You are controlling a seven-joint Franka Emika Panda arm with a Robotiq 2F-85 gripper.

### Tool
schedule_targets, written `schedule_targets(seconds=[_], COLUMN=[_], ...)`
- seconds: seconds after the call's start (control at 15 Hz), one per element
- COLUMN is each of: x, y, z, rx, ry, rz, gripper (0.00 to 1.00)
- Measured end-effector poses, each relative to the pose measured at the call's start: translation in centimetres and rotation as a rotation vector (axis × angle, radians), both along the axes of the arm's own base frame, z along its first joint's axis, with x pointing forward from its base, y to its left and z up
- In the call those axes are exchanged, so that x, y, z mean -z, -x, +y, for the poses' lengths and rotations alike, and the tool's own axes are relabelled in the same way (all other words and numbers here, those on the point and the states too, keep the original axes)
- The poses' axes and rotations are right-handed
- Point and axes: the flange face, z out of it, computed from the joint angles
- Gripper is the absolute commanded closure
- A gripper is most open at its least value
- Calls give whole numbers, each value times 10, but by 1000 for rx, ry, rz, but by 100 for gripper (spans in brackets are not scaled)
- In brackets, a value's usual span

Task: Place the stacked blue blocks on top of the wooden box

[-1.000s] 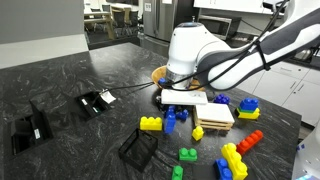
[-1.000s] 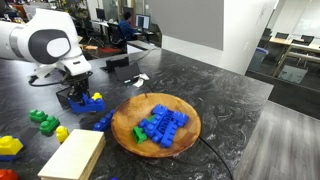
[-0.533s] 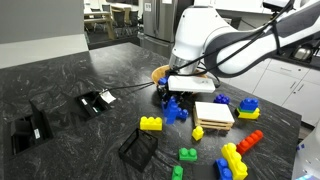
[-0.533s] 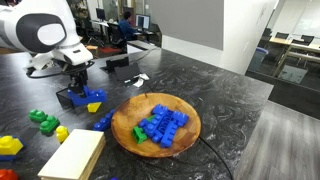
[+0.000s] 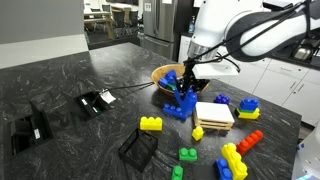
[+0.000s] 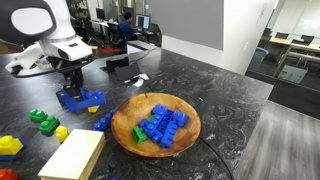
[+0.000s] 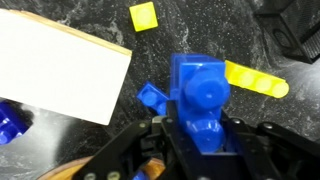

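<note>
1. We see the gripper (image 7: 203, 128) closed partway, its two fingers pressed against opposite sides of the stacked blue blocks (image 7: 203, 95).
2. The stack is held in the air just beside the wooden box (image 5: 214, 114), not on top of it. Its base does not touch the dark table (image 5: 90, 70).
3. In the wrist view, a small loose blue brick (image 7: 150, 96) lies between the stack and the box.
4. A long yellow brick (image 7: 256, 78) lies on the side of the stack away from the box, lower down on the table.
5. The round wooden bowl (image 6: 118, 125), holding blue bricks, sits near the box but apart from it.
</note>
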Motion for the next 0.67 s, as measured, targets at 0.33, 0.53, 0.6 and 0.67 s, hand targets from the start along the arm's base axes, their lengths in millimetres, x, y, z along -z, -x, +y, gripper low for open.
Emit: schedule_targets(seconds=[0.33,0.53,0.6,0.67], x=[-3,0,3,7], y=[56,83,89,94], z=[-24,-40,-46,-53], rx=[-19,-62,-58,-49], ry=[49,64,65,60], rz=[81,86,90,97], gripper=[89,89,89,89])
